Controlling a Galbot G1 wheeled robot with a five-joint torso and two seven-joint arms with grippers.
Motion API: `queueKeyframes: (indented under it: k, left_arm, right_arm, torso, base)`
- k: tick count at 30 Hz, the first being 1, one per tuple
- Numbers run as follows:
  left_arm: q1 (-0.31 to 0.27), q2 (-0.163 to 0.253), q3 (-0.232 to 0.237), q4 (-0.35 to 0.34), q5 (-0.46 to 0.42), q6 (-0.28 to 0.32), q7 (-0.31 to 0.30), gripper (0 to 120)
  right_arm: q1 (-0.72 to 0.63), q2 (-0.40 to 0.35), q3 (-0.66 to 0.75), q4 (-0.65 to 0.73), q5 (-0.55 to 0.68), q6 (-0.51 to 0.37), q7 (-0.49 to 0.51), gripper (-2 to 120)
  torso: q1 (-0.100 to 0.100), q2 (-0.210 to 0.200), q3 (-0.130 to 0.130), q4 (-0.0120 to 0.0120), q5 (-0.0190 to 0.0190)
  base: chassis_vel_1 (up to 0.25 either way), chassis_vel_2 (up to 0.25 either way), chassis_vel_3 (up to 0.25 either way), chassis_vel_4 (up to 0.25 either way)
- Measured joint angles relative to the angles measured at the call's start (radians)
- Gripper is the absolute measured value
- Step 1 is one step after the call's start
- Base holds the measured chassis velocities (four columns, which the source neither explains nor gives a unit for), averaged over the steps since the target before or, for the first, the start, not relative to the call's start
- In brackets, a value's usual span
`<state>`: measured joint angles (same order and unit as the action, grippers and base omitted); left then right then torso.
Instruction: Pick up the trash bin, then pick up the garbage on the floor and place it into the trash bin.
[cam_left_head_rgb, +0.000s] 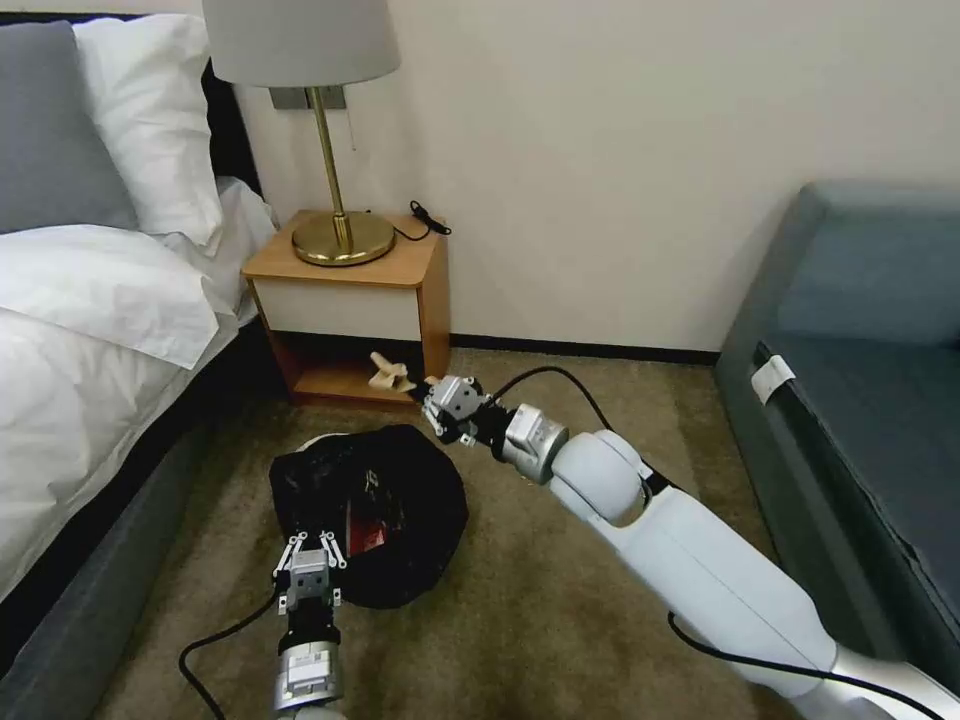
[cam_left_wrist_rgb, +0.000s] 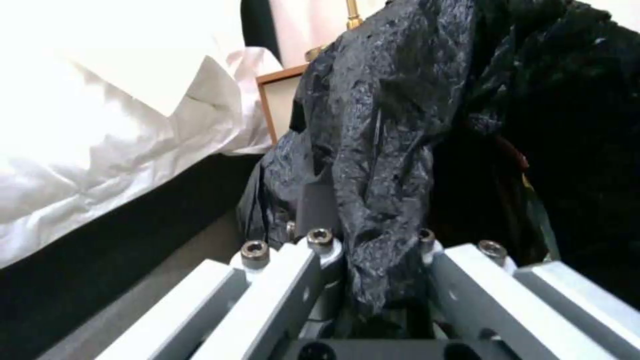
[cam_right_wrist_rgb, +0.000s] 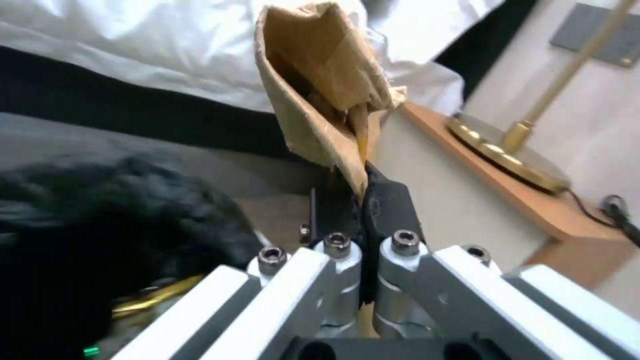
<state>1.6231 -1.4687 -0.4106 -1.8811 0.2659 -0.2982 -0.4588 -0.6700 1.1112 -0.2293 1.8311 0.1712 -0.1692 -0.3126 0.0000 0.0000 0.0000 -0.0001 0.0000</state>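
- Head view: left gripper at the near rim of the trash bin, which sits low over the carpet between the bed on the left and the sofa on the right.
- Left wrist view: the jaws are clamped on a fold of the black liner and the rim under it. Judged reason: a rim hold keeps the mouth facing up and open toward the other arm.
- Right gripper reaches far and left, just beyond the bin's far rim, in front of the nightstand with the brass lamp.
- Right wrist view: fingers pressed together on the lower edge of the tan paper wad, which stands up past the tips; bin mouth dark below it.
- Inside the bin: something red and a gold glint, likely litter already in.
- Judgement: the wad is held beside the mouth, not yet over it.
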Motion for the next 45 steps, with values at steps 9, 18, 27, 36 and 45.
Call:
queueKeyframes:
  k: [9,18,27,36,45]
  left_arm:
    - [-0.029,-0.007,-0.004,0.01,-0.017,0.017,-0.012,3]
    - [-0.038,-0.011,-0.004,0.003,-0.028,0.025,-0.021,3]
    - [-0.044,-0.016,-0.002,-0.006,-0.047,0.028,-0.031,3]
    - [-0.044,-0.026,0.003,-0.007,-0.062,0.023,-0.062,3]
    - [-0.035,-0.034,0.007,-0.007,-0.068,0.017,-0.088,3]
  right_arm:
    - [-0.034,0.008,-0.025,0.039,0.014,0.003,-0.033,0]
    - [-0.028,0.078,-0.059,-0.083,0.003,0.05,-0.03,0]
    - [-0.027,0.126,-0.079,-0.202,-0.011,0.095,-0.022,0]
    - [-0.048,0.141,-0.098,-0.218,-0.023,0.1,-0.019,0]
    - [-0.066,0.141,-0.111,-0.237,-0.043,0.099,-0.018,0]
  torso:
    - [0.0,0.0,0.0,0.0,-0.0001]
    - [0.0,0.0,0.0,0.0001,-0.0002]
    - [0.0,0.0,0.0,0.0,-0.0002]
    - [0.0,0.0,0.0,0.0001,-0.0001]
    - [0.0,0.0,0.0,0.0001,-0.0001]
  base:
    - [0.0,0.0,0.0,0.0]
    - [0.0,0.0,0.0,0.0]
    - [0.0,0.0,0.0,0.0]
    - [0.0,0.0,0.0,0.0]
    - [0.0,0.0,0.0,0.0]
